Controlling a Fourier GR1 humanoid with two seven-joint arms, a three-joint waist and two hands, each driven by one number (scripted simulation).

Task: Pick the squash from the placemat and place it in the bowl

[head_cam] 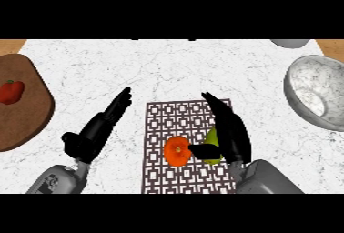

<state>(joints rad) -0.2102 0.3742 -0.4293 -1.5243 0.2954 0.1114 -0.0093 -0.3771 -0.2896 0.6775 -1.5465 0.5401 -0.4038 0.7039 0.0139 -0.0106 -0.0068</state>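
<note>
the white marbled tabletop (pixel 168 68) fills nearly the whole head view, with a strip of wood showing at the upper corners. at the left edge lies a dark brown wooden board (pixel 27 118), oval in outline, and a red pepper (pixel 11 92) sits on its upper part. at the right edge stands the bowl (pixel 302 98), grey and marbled like the surface under it, well apart from the placemat; a second pale rim (pixel 290 43) just shows at the top right.

the placemat (pixel 161 175), a brown and white fretwork pattern, lies at the lower middle of the tabletop. 2 things rest on it side by side: the orange round squash (pixel 177 151) with a small green stem mark, and just to its right a pear (pixel 212 139), yellow-green and largely hidden.

the right hand (pixel 232 134) comes in from the lower edge over the right half of the placemat, its long fingers lying straight over the pear and its thumb (pixel 201 151) bent across below it, holding nothing; the squash is on the mat, not in the bowl.

the left hand (pixel 91 136) lies on the bare tabletop left of the placemat, fingers straight and relaxed, holding nothing.
</note>
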